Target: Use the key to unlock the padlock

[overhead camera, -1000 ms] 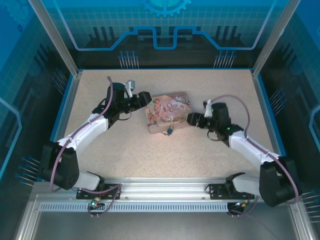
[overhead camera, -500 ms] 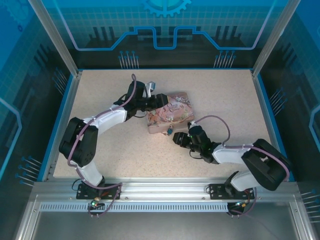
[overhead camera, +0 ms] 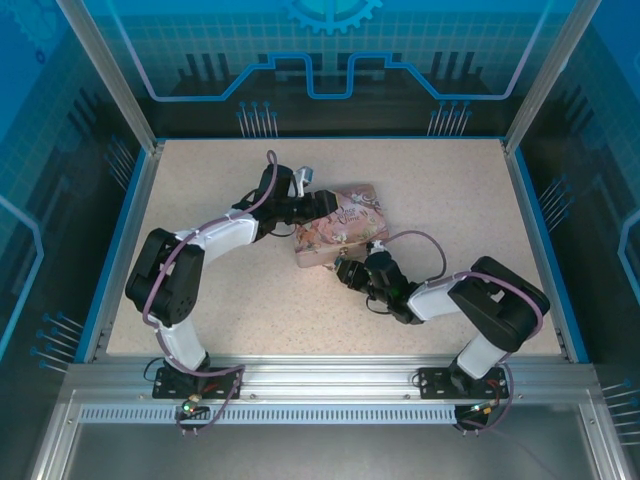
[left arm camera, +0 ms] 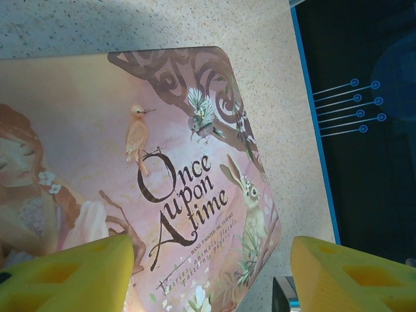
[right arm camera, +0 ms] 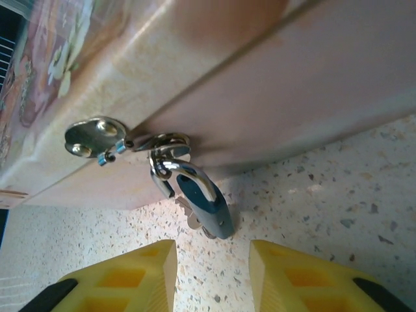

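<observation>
Right gripper, its jaws partly open and holding nothing, is set just short of the padlock. The padlock is hung from the hasp of the closed pink tin, whose contents are hidden. A toothed silvery sliver is seen at the padlock's 7 o'clock; what it is cannot be told. Left gripper, its jaws wide and empty, is held over the lid's 10 o'clock corner. The lid's title is shown by the left wrist view, the lock by the right.

The speckled beige bench, edged in blue, carries a pink picture tin lying flat near its centre. From the tin's 6 o'clock wall hangs a small padlock, its lower end seemingly touching the bench.
</observation>
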